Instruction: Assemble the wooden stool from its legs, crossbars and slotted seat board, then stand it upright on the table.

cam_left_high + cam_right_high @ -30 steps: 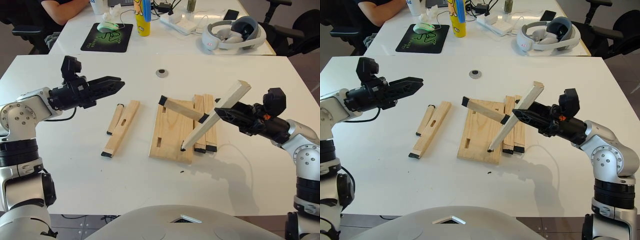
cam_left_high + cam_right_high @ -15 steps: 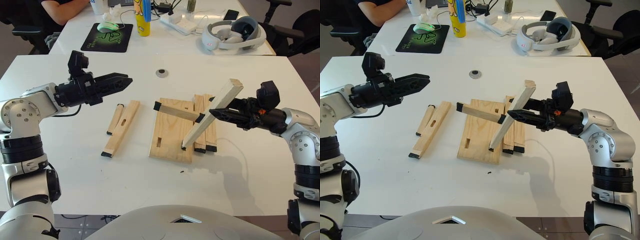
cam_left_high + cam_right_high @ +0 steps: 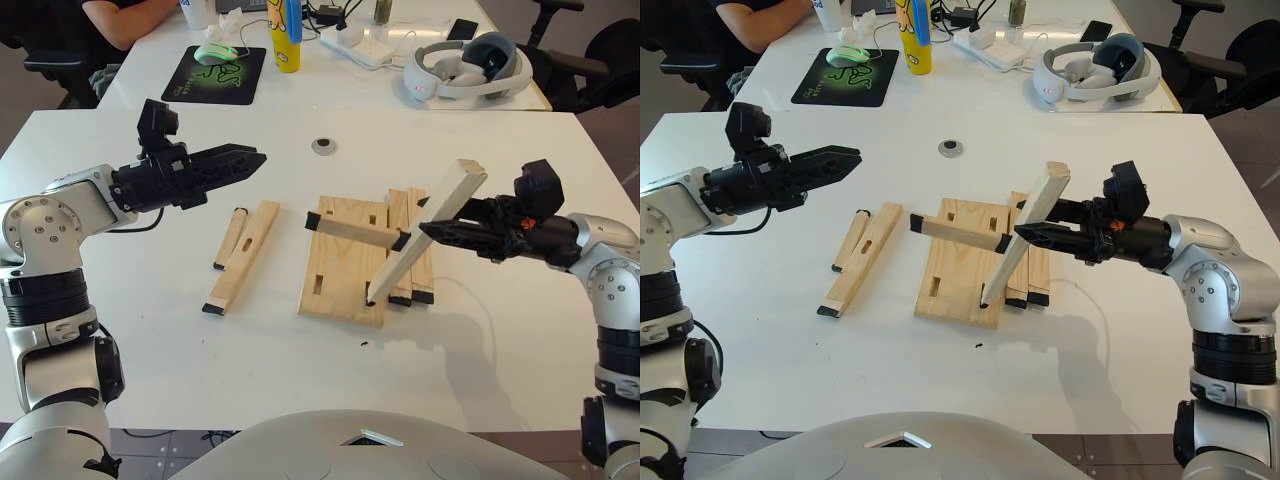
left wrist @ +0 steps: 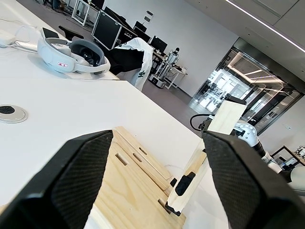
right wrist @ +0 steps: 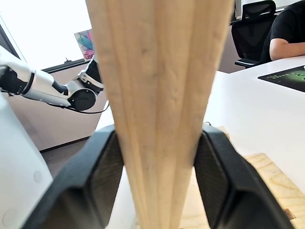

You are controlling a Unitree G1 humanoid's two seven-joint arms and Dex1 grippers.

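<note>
The slotted seat board (image 3: 335, 265) lies flat mid-table. A wooden piece (image 3: 352, 228) with black end caps juts out above it from the held leg. Two more legs (image 3: 417, 258) lie side by side along the board's right edge. My right gripper (image 3: 432, 229) is shut on another leg (image 3: 425, 232), held tilted with its lower end resting on the board; it appears close up as leg (image 5: 157, 95). Left of the board lie a slotted crossbar (image 3: 244, 256) and a short piece (image 3: 230, 237). My left gripper (image 3: 250, 158) hovers open above the table, beyond those two pieces, its fingers (image 4: 81, 181) wide apart.
A round metal grommet (image 3: 323, 146) sits in the table beyond the board. A second table behind carries a mouse pad (image 3: 214, 75), a yellow bottle (image 3: 286, 35) and a headset (image 3: 465, 68). Bare white tabletop (image 3: 300, 370) spreads in front of the board.
My right gripper has turned the tilted leg a little, its lower end still on the board. The piece joined to that leg swung with it above the board. My left gripper rose and moved right, then held.
</note>
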